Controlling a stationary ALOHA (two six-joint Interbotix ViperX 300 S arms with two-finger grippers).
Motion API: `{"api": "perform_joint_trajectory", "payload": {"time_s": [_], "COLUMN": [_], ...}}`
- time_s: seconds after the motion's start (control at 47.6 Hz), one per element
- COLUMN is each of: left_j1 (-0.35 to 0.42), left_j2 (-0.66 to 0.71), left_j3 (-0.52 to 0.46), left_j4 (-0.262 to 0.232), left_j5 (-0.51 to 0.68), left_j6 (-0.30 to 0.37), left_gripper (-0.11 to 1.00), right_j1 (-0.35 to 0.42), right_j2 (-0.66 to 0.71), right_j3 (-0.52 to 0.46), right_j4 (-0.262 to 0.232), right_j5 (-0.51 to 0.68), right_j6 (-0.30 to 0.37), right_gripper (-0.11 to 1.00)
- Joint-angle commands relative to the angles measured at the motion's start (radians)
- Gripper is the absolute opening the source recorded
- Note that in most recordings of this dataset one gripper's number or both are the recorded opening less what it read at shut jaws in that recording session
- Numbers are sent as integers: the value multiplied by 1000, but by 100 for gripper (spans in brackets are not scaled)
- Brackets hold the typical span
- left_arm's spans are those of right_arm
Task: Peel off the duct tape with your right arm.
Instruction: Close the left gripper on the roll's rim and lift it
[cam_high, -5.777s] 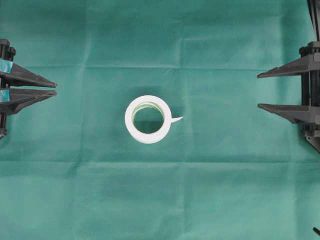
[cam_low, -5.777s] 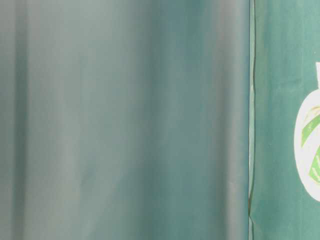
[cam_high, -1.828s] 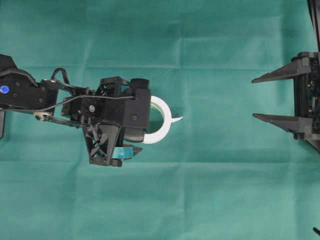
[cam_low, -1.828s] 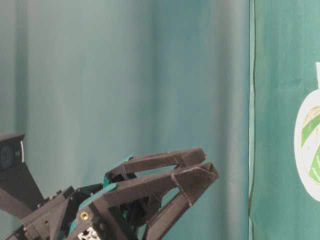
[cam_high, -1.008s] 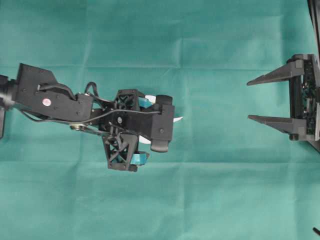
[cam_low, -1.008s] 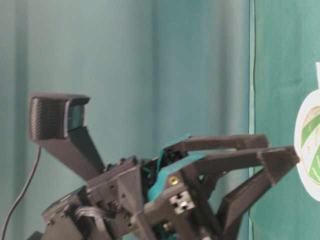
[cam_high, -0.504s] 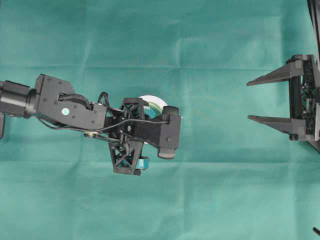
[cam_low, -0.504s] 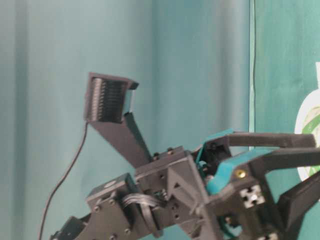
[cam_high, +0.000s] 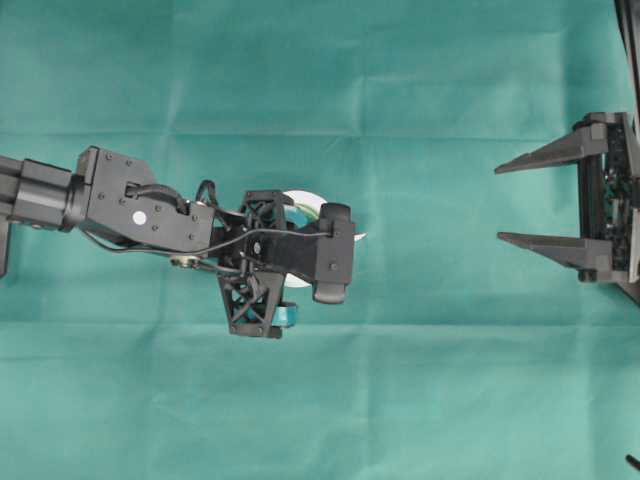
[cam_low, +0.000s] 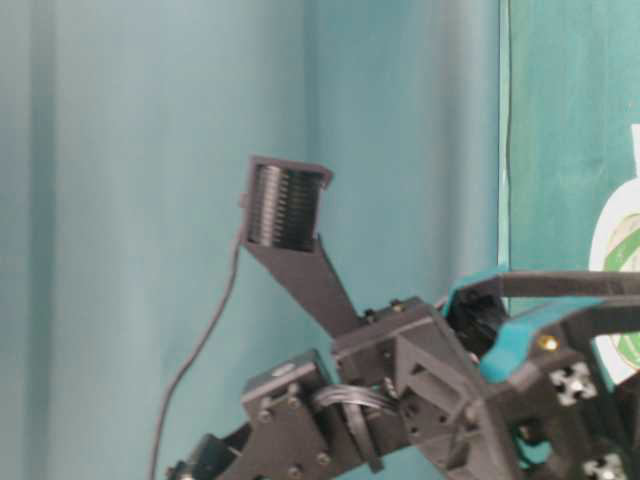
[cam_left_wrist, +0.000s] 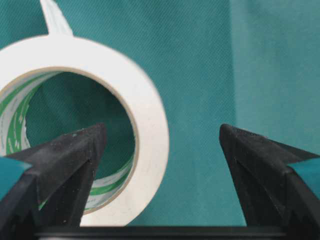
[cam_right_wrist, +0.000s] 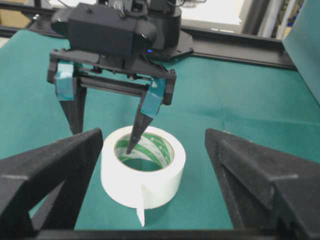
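no words or numbers to read anywhere, green marks inside the duct tape (cam_right_wrist: 143, 166) core too blurry to make out

The left pincer (cam_right_wrist: 105, 125) points downward, jaws spread wide. The right pincer (cam_high: 500, 203) lies level, well apart, jaws also wide.

Open cloth (cam_high: 430, 330) between roll and right gripper (cam_high: 510, 202)
Left gripper (cam_right_wrist: 106, 134) straddles the tape (cam_right_wrist: 150, 175) wall; the tab (cam_right_wrist: 141, 211) side stays unblocked.

Robot lab: green-draped bench (cam_high: 450, 400), black mounting rails (cam_right_wrist: 235, 50).
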Motion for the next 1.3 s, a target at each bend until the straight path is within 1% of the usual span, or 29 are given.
{"api": "perform_joint_trajectory", "payload": {"time_s": [0.0,0.42,0.672,1.029,1.071,1.134,1.197,1.282], "left_j1": [6,23,23,23,23,20,15,11], "left_j2": [-9,26,54,63,63,63,63,60], "left_j3": [-2,17,15,17,17,17,15,14], "left_j4": [0,0,2,2,2,0,2,0], "left_j5": [-15,-40,-77,-77,-78,-77,-75,-71], "left_j6": [2,3,3,0,0,2,3,3], "left_gripper": [98,98,98,97,95,86,71,45], "right_j1": [5,8,6,8,8,8,8,8], "right_j2": [14,72,75,75,75,75,75,75], "right_j3": [-14,-17,-17,-12,-12,-12,-11,-9], "right_j4": [-2,-2,-2,-2,-2,-2,-2,-2], "right_j5": [-15,-49,-51,-51,-51,-51,-51,-51], "right_j6": [2,2,2,2,2,2,2,2], "right_gripper": [72,72,72,72,72,72,72,72]}}
